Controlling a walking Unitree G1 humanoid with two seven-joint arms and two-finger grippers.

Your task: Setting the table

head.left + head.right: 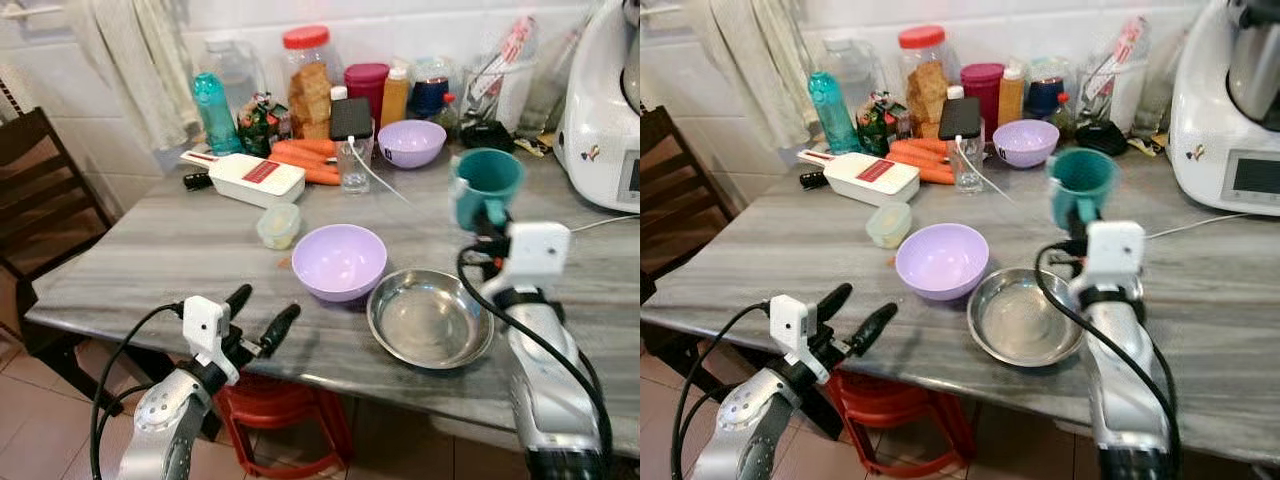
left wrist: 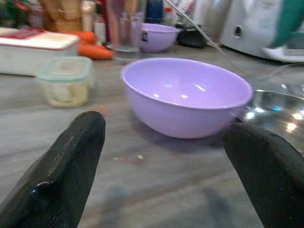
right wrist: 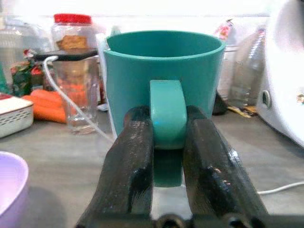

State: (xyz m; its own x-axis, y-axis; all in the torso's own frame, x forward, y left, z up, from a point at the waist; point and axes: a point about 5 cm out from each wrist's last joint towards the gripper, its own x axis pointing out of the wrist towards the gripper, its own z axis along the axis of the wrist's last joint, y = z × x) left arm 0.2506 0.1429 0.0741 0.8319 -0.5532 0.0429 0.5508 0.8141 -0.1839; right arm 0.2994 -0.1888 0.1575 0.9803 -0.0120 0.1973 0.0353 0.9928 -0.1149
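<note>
A teal mug (image 1: pixel 487 185) hangs upright above the grey table (image 1: pixel 150 250), right of centre. My right gripper (image 3: pixel 167 142) is shut on the teal mug's handle (image 3: pixel 167 114), one black finger on each side. In front of the mug sits a steel bowl (image 1: pixel 430 317), with a lilac bowl (image 1: pixel 339 261) touching its left side. My left gripper (image 1: pixel 262 312) is open at the table's front edge, pointing at the lilac bowl (image 2: pixel 186 95) with nothing between its fingers (image 2: pixel 61 166). A second lilac bowl (image 1: pixel 411 143) stands at the back.
Near the lilac bowl stands a small lidded tub (image 1: pixel 278 225). Behind are a white slicer box (image 1: pixel 250 177), carrots (image 1: pixel 305 158), a glass with a phone and cable (image 1: pixel 352 150), jars and bottles. A white kitchen machine (image 1: pixel 605 110) fills the right. A dark chair (image 1: pixel 40 210) stands left, a red stool (image 1: pixel 275 410) below.
</note>
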